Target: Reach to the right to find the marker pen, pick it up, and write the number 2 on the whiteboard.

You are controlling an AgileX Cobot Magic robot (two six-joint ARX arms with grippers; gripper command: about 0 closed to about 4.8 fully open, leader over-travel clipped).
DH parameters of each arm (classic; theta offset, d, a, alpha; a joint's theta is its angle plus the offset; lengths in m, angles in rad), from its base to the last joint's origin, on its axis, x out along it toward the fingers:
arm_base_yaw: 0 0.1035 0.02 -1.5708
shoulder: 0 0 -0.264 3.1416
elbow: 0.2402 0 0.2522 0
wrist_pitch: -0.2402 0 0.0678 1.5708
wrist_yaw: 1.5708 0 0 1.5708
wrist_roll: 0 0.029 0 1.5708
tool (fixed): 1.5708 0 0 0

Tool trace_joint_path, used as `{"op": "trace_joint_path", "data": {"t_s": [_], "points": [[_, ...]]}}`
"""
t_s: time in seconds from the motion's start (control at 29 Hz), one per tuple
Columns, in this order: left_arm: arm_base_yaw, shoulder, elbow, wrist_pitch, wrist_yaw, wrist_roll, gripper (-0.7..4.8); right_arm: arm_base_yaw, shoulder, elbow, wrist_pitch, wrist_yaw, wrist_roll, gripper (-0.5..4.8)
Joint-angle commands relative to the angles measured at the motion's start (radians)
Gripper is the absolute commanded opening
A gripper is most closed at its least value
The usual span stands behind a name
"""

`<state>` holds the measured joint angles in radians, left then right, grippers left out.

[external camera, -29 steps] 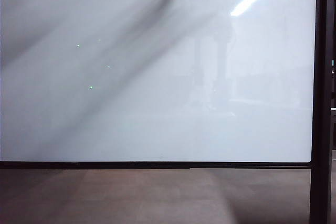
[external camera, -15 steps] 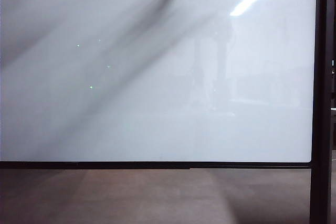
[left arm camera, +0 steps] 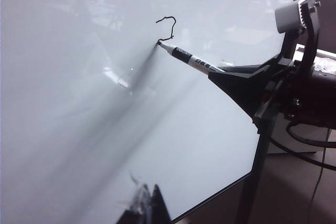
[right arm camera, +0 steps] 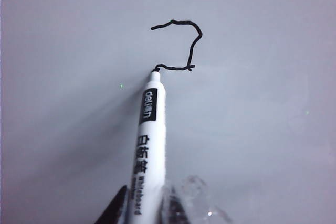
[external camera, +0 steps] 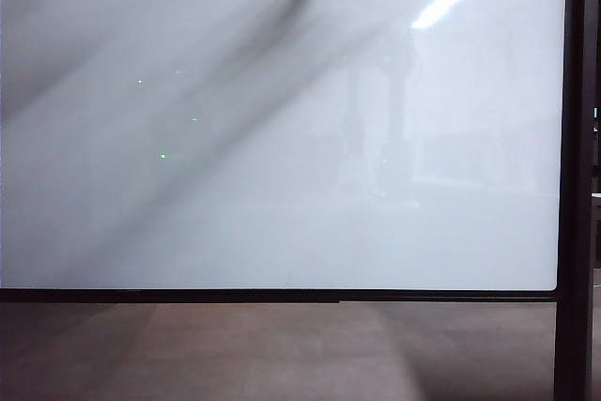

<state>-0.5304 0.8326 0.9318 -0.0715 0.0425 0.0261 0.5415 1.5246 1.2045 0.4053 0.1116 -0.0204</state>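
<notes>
Nothing has shifted noticeably since a second ago: in the exterior view the dark arm and pen stay at the board's top edge.

Whiteboard (external camera: 282, 185) fills nearly the whole exterior view; glossy, black frame, dark post on the right, bare brown floor below.

Right pincer (left arm camera: 220, 72) reaches in from the right, pinching the marker pen (right arm camera: 147, 145) by its rear barrel. Left pincer (left arm camera: 148, 203) hangs low, well apart from the pen, only its tips showing; cannot tell whether spread or pressed together, nothing visibly held.

Pen tip rests on the board at the end of the middle stroke.

Number 2 (right arm camera: 181, 45): thin, angular, hook on top, downstroke, short middle bar drawn leftward. Judged incomplete: pen found and gripped, figure only half drawn. Left to do, apparently: draw the lower-left stroke and the base, then lift the tip off.
</notes>
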Motion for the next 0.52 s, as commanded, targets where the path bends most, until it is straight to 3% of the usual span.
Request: {"op": "trace_joint_path", "data": {"t_s": [0.03, 0.52], "points": [[0.002, -0.002, 0.003, 0.006, 0.006, 0.001, -0.05, 0.001, -0.002, 0.006, 0.020, -0.002, -0.003, 0.39], [0.002, -0.002, 0.003, 0.006, 0.006, 0.001, -0.05, -0.003, -0.002, 0.006, 0.007, -0.002, -0.003, 0.40]]}}
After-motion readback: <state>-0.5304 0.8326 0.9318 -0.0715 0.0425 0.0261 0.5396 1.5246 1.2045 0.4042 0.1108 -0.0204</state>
